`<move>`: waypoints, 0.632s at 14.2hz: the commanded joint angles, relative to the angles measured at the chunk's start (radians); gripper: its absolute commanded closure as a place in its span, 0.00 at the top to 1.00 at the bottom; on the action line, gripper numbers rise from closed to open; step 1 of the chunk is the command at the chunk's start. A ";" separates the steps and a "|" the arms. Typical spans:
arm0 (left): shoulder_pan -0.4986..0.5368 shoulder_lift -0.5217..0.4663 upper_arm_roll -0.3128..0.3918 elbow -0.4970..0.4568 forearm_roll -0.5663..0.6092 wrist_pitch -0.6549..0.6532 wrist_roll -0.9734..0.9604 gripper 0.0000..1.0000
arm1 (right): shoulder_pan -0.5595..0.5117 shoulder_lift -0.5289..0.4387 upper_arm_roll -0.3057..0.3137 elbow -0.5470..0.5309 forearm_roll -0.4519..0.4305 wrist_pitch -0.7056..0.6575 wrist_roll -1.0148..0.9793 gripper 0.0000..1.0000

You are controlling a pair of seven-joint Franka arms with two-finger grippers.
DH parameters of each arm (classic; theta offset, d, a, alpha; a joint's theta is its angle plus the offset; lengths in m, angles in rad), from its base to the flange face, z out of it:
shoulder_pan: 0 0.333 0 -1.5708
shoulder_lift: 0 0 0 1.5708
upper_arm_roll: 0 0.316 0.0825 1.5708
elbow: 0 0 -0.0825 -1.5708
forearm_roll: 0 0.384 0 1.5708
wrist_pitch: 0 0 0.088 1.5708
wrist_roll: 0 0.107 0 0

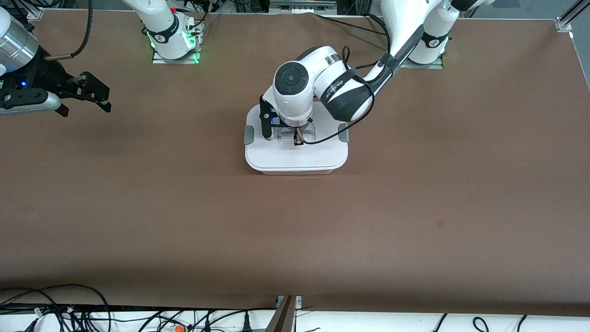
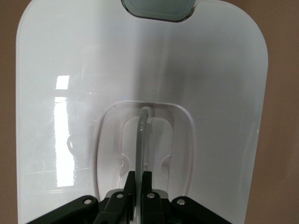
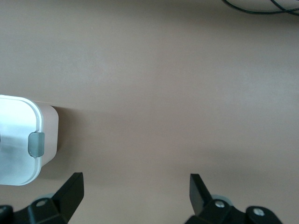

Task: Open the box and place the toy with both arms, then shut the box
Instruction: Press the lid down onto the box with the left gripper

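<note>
The box (image 1: pixel 295 154) stands mid-table with its white lid on and grey clips (image 1: pixel 249 134) at both ends. My left gripper (image 1: pixel 295 138) is down on the lid's middle, shut on the clear handle (image 2: pixel 141 140) in the recess. In the left wrist view the fingers (image 2: pixel 132 179) pinch the thin handle bar from both sides. My right gripper (image 1: pixel 99 99) is open and empty, up over the bare table toward the right arm's end. The right wrist view shows the box's corner (image 3: pixel 32 144) with one grey clip. The pink toy is not in view.
Brown table (image 1: pixel 415 207) all around the box. Cables lie along the table edge nearest the front camera (image 1: pixel 69 309). Arm bases stand along the edge farthest from it.
</note>
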 commanded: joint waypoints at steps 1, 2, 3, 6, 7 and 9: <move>-0.008 0.028 0.002 0.042 0.021 -0.002 -0.031 0.99 | -0.006 0.000 0.004 0.010 0.005 -0.009 -0.013 1.00; -0.006 0.027 0.002 0.044 0.019 -0.002 -0.031 1.00 | -0.006 0.000 0.004 0.010 0.005 -0.009 -0.013 1.00; -0.005 0.025 0.002 0.056 0.019 -0.007 -0.031 1.00 | -0.006 0.001 0.004 0.010 0.005 -0.009 -0.013 1.00; 0.018 0.018 0.002 0.099 0.016 -0.013 -0.033 1.00 | -0.006 0.000 0.006 0.010 0.005 -0.009 -0.013 1.00; 0.047 0.018 0.002 0.122 0.014 -0.013 -0.033 1.00 | -0.006 0.001 0.006 0.010 0.005 -0.009 -0.013 1.00; 0.108 0.014 -0.001 0.131 0.014 -0.010 -0.039 1.00 | -0.006 0.004 0.006 0.010 0.005 -0.011 -0.039 1.00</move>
